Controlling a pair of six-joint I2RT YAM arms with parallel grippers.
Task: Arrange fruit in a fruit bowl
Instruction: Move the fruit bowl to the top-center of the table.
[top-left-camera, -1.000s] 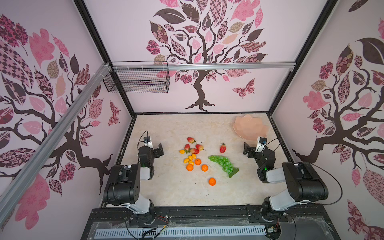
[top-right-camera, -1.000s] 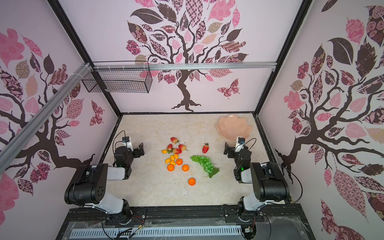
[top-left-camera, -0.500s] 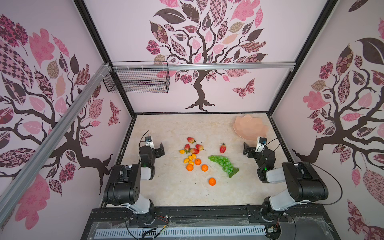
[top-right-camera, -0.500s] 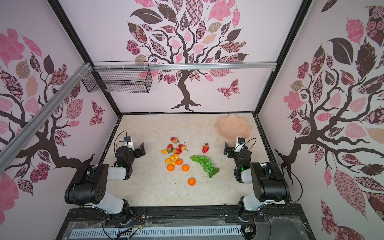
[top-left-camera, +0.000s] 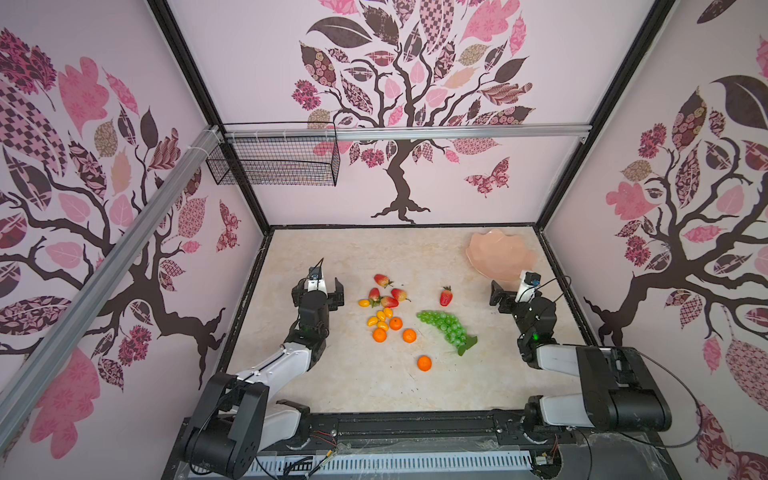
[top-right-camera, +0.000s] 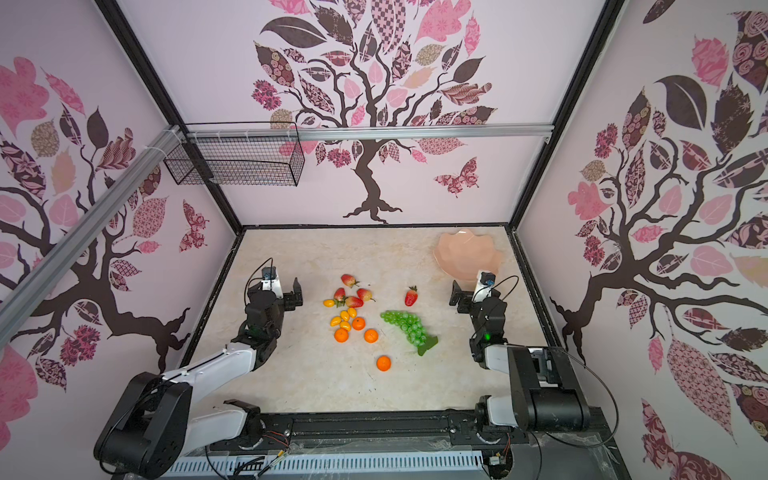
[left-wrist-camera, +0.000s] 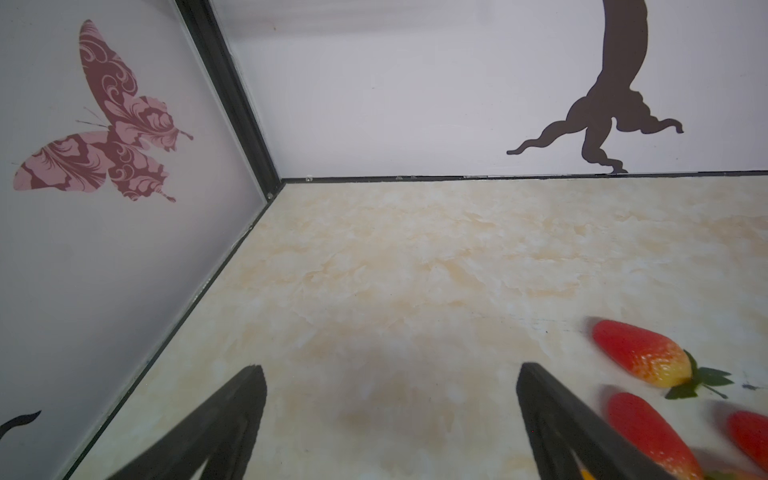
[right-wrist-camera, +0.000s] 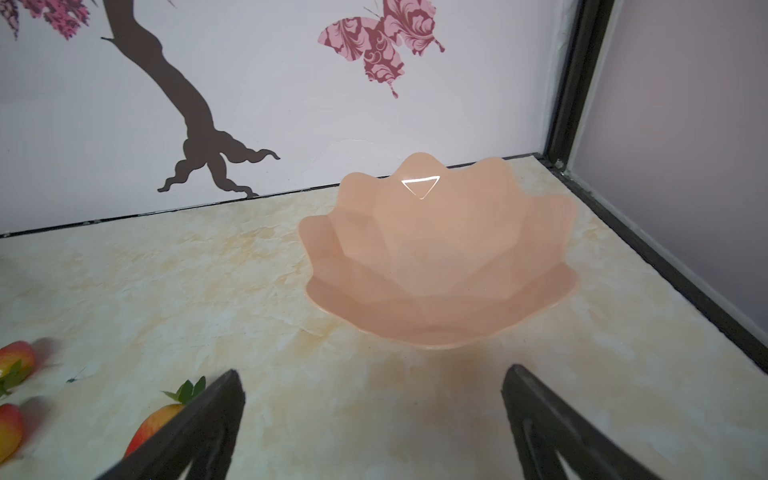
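The fruit lies loose mid-table in both top views: a cluster of strawberries (top-left-camera: 382, 280), yellow-orange tomatoes (top-left-camera: 376, 320) and tangerines (top-left-camera: 395, 323), a lone strawberry (top-left-camera: 446, 296), a green grape bunch (top-left-camera: 444, 328) and a single tangerine (top-left-camera: 424, 363). The peach fruit bowl (top-left-camera: 500, 257) stands at the back right and holds nothing. My left gripper (top-left-camera: 318, 289) is open just left of the cluster; strawberries (left-wrist-camera: 640, 353) lie beside one finger. My right gripper (right-wrist-camera: 372, 378) is open and faces the bowl's rim (right-wrist-camera: 436, 345) from a short way off.
The enclosure walls and black frame close in the table on three sides. A black wire basket (top-left-camera: 274, 166) hangs high on the back-left rail. The lone strawberry (right-wrist-camera: 158, 424) lies by the right gripper's finger.
My left gripper has moved right and a little farther back, closer to the strawberry cluster. The right arm has barely moved. The fruit and bowl lie as before.
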